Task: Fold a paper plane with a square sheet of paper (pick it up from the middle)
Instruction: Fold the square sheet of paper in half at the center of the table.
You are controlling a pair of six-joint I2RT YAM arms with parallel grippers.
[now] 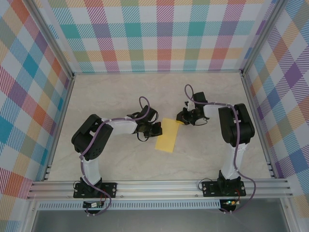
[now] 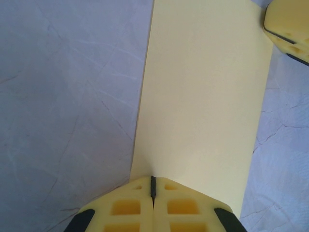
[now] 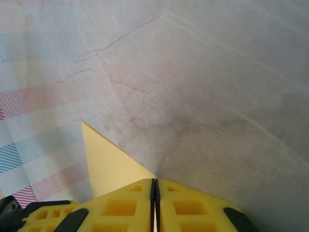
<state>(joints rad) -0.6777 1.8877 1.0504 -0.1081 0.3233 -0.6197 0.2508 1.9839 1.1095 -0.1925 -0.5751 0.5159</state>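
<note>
From above, the square sheet of paper point(image 1: 168, 135) (a narrow yellow oblong, lying flat) sits near the table's point(image 1: 120, 92) middle, between the left gripper point(image 1: 155, 128) and the right gripper point(image 1: 185, 117). In the left wrist view that pincer's jaws are pressed together at the sheet's near edge, pinching nothing. In the right wrist view its jaws are slightly open, a paper corner point(image 3: 108, 162) poking out beside them.

Bright, even overhead light in the top view, with only faint, soft shadows beside the arms on the pale worktop point(image 1: 145, 92); sharp from edge to edge, no harsh glare. Looks cooler and bluish in the left wrist view, washing the square sheet of paper point(image 2: 203, 96) pale. Blurs slightly at the left fingers point(image 2: 125, 208) and right fingers point(image 3: 120, 208); fades the plaid wall point(image 3: 29, 96) to haze.
</note>
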